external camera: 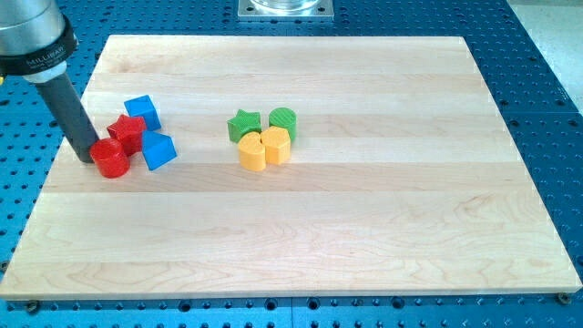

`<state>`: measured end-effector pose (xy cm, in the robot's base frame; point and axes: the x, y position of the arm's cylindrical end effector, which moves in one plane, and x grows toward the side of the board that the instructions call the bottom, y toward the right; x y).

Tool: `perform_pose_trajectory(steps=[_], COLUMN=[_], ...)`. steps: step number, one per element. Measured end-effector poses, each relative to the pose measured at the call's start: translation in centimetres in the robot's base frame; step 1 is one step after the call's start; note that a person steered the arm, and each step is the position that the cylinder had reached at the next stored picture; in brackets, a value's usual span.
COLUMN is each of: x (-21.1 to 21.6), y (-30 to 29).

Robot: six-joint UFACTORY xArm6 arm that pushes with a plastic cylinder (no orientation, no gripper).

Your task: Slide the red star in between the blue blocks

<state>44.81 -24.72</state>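
Wooden bench (364,237) fills most of the view, resting on a blue perforated surface (547,109). A metal mounting plate (285,8) is cut off at the view's top edge.

The arm's dark rod (68,109) enters from the view's top left; its upper housing is cropped by the frame. The tip (86,158) sits at the bench's left side, touching or just beside the left face of the red cylinder (111,159) — the exact contact line is hard to make out, since rod and block overlap. The arm carries no hand, only the rod, so there is nothing released or clenched to report.

Red star (127,133) lies just up and right of the red cylinder, touching it. It sits just left of the two blue blocks, not yet in between them: the blue cube (142,111) above it toward the view's top, and a second blue block (159,151) just to its lower right — shape of that one unclear, wedge-like or angled. Both appear to touch the star.

Well apart, near the bench's centre, a tight cluster: green star (243,125), green cylinder (283,121), and below them two yellow blocks (264,149) pressed together, shapes not clearly separable.
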Motion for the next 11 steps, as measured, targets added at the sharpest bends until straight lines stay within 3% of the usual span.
perform_pose_trajectory(steps=[1,2,3,9,10,11], x=[1.3,5.6,7.9,-5.8,-2.4,4.8], y=[-1.7,-4.4,-2.0,3.7,0.1,0.4])
